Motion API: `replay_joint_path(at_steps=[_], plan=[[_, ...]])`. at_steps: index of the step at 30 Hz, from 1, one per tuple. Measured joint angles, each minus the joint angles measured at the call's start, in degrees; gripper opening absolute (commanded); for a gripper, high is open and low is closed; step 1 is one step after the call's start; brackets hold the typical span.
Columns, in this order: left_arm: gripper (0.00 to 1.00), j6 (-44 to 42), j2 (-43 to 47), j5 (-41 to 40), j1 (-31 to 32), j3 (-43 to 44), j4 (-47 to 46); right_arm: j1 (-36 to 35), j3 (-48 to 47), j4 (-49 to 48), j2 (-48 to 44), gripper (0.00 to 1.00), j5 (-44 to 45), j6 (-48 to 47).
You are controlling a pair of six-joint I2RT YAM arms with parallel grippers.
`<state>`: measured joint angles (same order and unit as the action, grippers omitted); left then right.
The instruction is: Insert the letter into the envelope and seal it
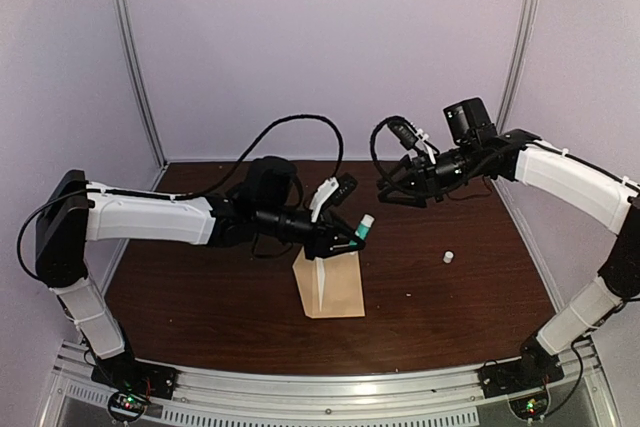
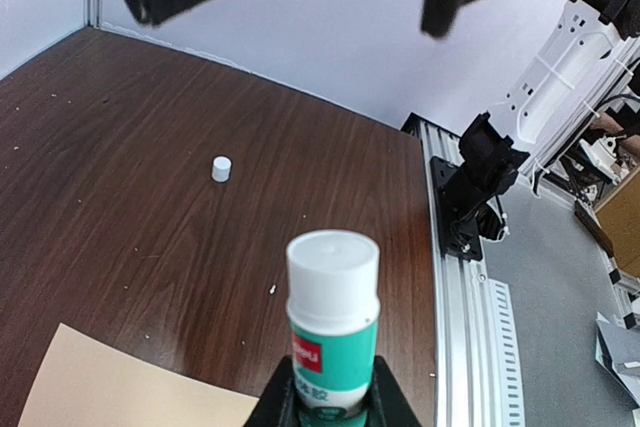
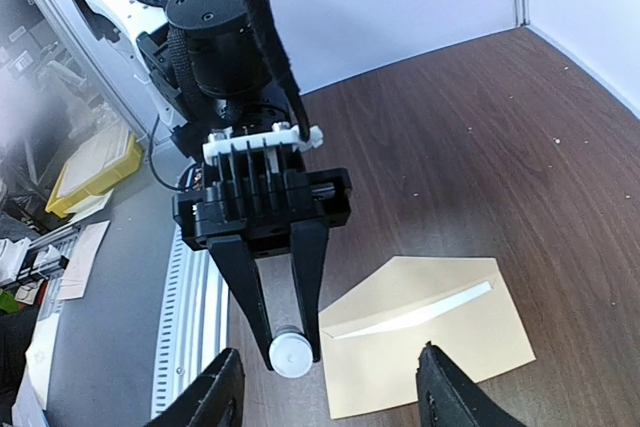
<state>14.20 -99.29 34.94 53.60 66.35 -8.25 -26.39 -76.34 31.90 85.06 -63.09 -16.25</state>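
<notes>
At mid-table, found envelope lying flat, flap side up, pale strip showing along flap edge. Raised near its far edge, noted left gripper pinching green-and-white glue stick by its base. Further right and higher, noted right gripper hanging with fingers spread wide, holding nothing. Off right of envelope, well apart, logged small white cylinder standing on bare wood.

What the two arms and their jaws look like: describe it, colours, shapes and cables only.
The left arm and right arm share white shell links with black joints. A long black cable loops above the left wrist; shorter black cables coil at the right wrist. The jaws are black, narrow and tapering. Each base shows a green light.
</notes>
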Motion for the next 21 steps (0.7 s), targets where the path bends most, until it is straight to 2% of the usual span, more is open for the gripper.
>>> replay_joint_path(at_steps=[8,12,17,21], plan=[[0.06,2.9,0.0,0.0,0.0,1.0,-4.6,-3.2,-0.1,-0.9,2.0,0.60,-1.4,2.9],[0.06,4.1,0.0,0.0,0.0,1.0,-6.6,-3.8,0.7,-2.1,1.9,0.57,-1.4,3.2],[0.06,5.3,-0.1,0.3,0.0,1.0,-8.5,-4.1,1.9,-2.8,1.9,0.43,-1.4,4.4],[0.06,5.9,-0.2,0.4,-0.1,1.0,-9.0,-4.1,1.9,-3.1,1.9,0.39,-1.9,4.7]])
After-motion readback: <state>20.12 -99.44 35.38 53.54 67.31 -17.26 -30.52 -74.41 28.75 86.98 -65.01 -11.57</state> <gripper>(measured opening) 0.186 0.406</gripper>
